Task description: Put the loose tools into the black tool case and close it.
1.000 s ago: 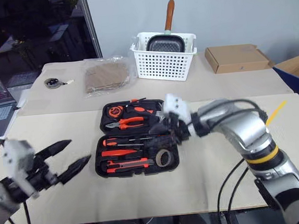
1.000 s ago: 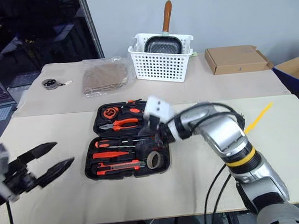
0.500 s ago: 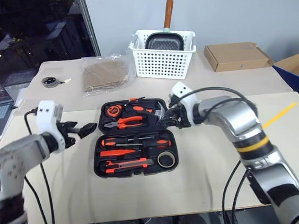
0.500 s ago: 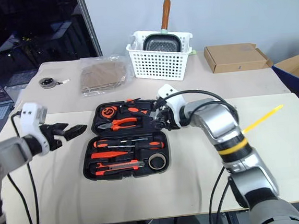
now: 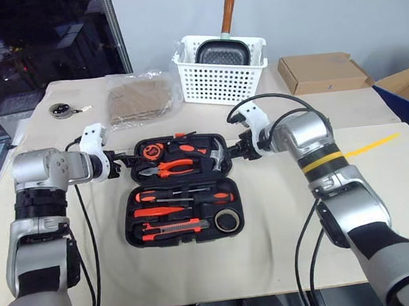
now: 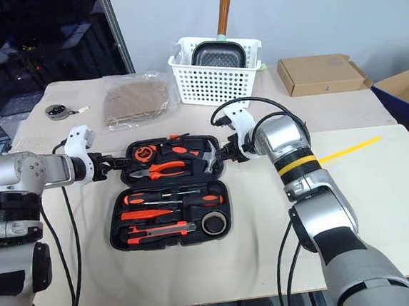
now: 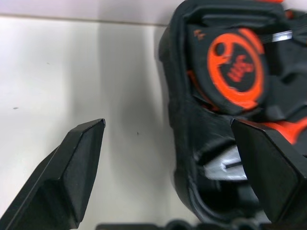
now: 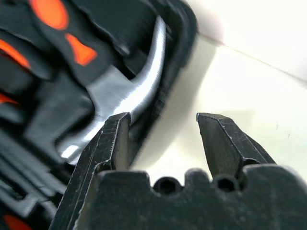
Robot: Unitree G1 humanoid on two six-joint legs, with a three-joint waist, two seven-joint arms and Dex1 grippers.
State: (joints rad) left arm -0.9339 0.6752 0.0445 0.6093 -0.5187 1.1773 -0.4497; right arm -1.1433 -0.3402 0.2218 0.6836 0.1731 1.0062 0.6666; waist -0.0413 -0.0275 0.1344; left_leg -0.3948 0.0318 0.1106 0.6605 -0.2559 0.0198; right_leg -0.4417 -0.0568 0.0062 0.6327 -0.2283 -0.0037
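Soft, even light falls from above onto my worktop (image 5: 282,218), which reads bright and pale; the window at the far left is dark. Shadows under my arms are faint and diffuse, and the black tool case (image 5: 181,189) throws only a thin dark edge. Through my wrist cameras the case rim is close and blurred, its steel hammer head (image 8: 136,98) smeared with a white sheen, while my fingers (image 7: 72,167) look sharper, casting a grey shadow band.

No legible text, label, brand or number on anything in view.
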